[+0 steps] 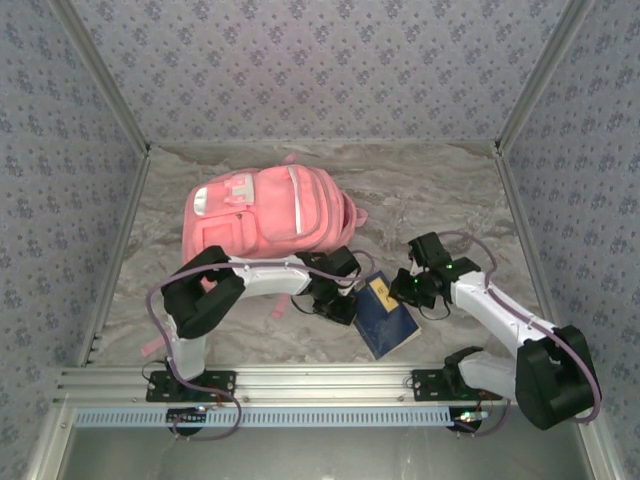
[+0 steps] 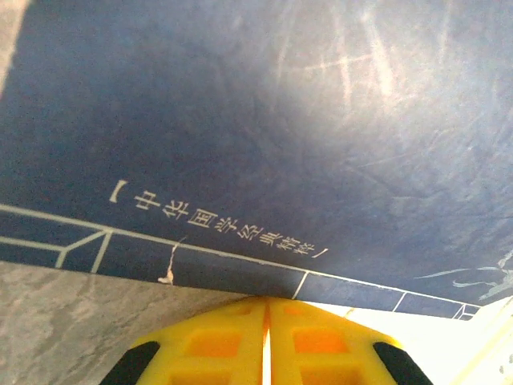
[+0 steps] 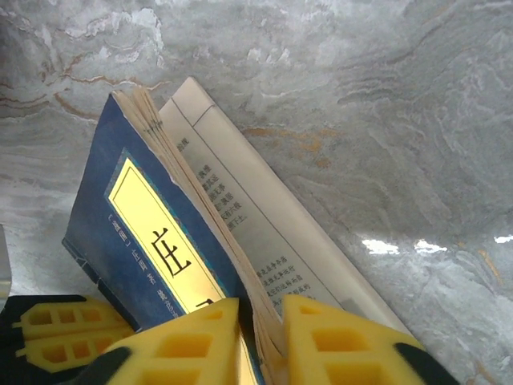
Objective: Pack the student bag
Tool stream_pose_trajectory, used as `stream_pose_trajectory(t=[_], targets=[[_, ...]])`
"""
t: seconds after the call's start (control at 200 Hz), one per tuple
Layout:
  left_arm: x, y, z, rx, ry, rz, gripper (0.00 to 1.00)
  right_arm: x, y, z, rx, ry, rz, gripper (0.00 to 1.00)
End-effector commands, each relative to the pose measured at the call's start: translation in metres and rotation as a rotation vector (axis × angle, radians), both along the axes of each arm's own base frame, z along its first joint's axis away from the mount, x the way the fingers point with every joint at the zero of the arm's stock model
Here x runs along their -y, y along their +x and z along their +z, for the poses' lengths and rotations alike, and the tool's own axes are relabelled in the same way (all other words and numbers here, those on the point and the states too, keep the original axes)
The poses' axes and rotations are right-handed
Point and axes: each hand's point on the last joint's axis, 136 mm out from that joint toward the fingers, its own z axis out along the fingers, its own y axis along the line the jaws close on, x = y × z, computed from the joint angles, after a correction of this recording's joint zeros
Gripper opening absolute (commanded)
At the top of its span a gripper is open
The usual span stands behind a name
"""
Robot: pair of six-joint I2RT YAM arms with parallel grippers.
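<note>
The book (image 1: 388, 318) lies on the table (image 1: 440, 200), before the student bag (image 1: 265, 215).

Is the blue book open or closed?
Partly open: the blue book has its cover and some pages lifted off a printed page.

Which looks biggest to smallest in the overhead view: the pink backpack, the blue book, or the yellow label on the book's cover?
Largest to smallest:
1. pink backpack, by far the largest
2. blue book, much smaller
3. yellow label, only a small patch on the book's cover
</note>
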Motion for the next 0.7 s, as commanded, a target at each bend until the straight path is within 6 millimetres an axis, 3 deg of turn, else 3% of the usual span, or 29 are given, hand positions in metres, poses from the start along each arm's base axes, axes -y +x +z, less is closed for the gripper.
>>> stream_pose_trajectory(t=[0.0,0.17,0.41,0.694], targets=[[-0.007,0.033,0.006,0.119,-0.001,0.073,0.09,-0.016,-0.010,0.010,-0.006,0.071,0.077,0.32],[-0.006,0.038,0.009,0.124,-0.005,0.078,0.10,-0.039,-0.017,0.019,-0.003,0.159,0.192,0.48],[-0.005,0.039,0.010,0.126,-0.003,0.075,0.10,-0.031,-0.027,0.024,-0.007,0.125,0.205,0.49],[-0.007,0.038,0.005,0.122,0.006,0.075,0.10,-0.060,-0.030,0.050,0.010,0.332,0.227,0.56]])
